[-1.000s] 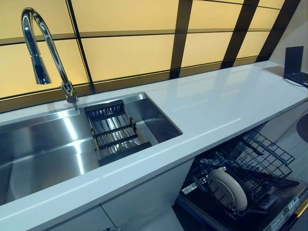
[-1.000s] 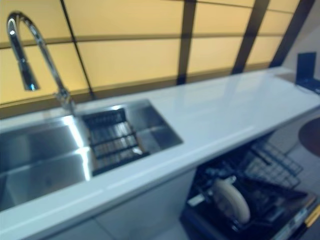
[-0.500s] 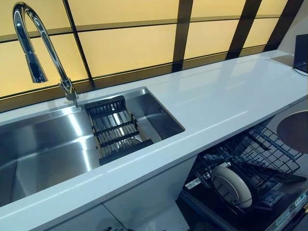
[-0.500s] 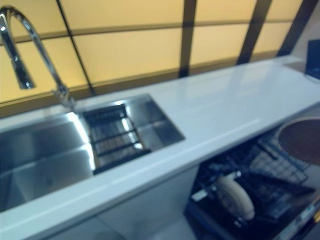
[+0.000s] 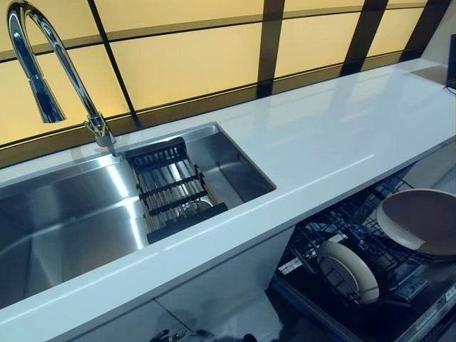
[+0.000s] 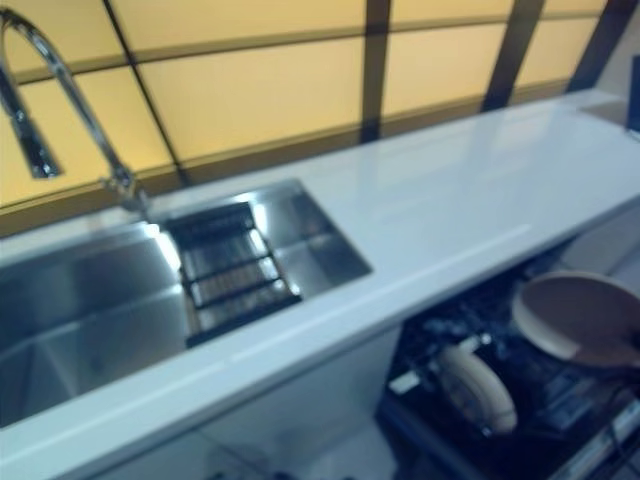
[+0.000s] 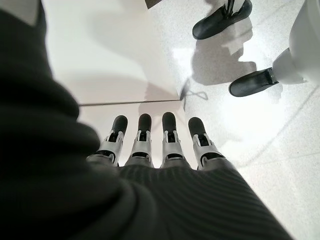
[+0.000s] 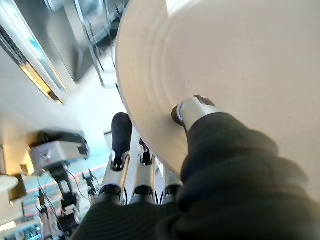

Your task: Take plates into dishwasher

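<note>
My right hand (image 8: 195, 111) is shut on a beige plate (image 8: 240, 65), thumb on its face and fingers (image 8: 121, 135) behind its rim. In the eye views that plate (image 5: 420, 221) hangs tilted at the right edge, above the pulled-out black wire dishwasher rack (image 5: 335, 228). A white plate (image 5: 348, 272) stands upright in the rack's front slots, left of and below the held one. My left hand (image 7: 150, 145) hangs by the white cabinet front, fingers straight, holding nothing.
A white counter (image 5: 320, 135) runs above the dishwasher. At the left is a steel sink (image 5: 71, 214) with a tall chrome faucet (image 5: 43, 64) and a black draining rack (image 5: 171, 192) in it. The dishwasher door (image 5: 427, 320) lies open at the lower right.
The beige plate has come further into view from the right, lower and over the dishwasher rack. The camera has tilted down a little; the white plate in the rack has stayed put.
</note>
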You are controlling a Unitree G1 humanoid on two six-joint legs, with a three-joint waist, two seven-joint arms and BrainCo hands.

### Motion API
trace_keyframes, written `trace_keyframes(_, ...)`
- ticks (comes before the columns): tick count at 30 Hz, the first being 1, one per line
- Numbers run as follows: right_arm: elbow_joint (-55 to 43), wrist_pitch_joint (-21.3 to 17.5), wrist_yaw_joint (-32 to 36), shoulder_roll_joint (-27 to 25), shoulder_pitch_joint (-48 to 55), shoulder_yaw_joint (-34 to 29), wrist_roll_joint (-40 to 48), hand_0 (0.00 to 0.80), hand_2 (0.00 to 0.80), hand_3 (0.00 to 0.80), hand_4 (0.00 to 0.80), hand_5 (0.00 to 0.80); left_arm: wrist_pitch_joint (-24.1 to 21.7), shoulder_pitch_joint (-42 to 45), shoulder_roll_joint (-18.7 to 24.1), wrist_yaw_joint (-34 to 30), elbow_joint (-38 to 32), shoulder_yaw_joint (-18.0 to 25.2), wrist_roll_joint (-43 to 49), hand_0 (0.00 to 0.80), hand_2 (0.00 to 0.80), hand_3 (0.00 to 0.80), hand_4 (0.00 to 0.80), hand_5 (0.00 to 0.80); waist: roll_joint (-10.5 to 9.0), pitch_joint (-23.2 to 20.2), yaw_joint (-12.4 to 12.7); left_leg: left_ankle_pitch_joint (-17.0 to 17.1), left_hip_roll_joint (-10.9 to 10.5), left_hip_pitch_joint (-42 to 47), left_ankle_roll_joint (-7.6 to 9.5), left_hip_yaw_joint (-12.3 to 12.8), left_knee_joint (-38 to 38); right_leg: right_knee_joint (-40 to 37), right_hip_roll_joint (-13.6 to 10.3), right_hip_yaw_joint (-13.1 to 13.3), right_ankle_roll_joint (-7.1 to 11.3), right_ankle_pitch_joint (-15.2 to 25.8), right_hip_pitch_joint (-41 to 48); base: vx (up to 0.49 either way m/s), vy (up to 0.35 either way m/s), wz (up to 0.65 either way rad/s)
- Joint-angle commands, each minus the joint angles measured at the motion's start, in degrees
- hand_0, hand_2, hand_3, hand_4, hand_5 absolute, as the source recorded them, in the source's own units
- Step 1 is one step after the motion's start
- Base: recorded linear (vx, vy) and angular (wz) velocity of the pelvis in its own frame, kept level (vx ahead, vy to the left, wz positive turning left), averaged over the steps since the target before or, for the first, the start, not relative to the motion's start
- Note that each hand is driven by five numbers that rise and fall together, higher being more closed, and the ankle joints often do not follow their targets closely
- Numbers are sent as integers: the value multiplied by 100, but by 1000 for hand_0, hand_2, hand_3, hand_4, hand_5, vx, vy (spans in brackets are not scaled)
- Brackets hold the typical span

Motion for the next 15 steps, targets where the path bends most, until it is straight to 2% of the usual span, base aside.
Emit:
trace_keyframes(1,204,203,-432,280,-671,51,30,800,800,800,800,800,-173,-201,117,-66,20,-108,204,0,0,0,0,0,-242,30,256,-341,17,48,308,-294,24,17,34,-20,201,-137,135,0,0,0)
trace_keyframes(2,272,347,-625,451,-732,97,240,800,800,800,800,800,-171,-217,109,-66,12,-128,204,0,0,0,0,0,-220,51,267,-339,16,49,308,-305,24,17,27,-29,199,-137,133,0,0,0)
trace_keyframes(7,457,488,-912,825,-928,159,398,800,800,800,800,800,-198,-253,68,-70,-11,-191,200,0,0,0,0,0,-148,118,300,-326,9,51,303,-347,24,17,9,-48,181,-140,137,-6,-3,0)
trace_keyframes(15,554,695,-1311,1119,-1032,278,577,800,800,800,800,800,-192,-310,38,-35,-48,-278,147,0,0,0,0,0,-77,152,335,-307,-4,1,296,-413,24,17,-9,-80,170,-152,110,-20,1,4)
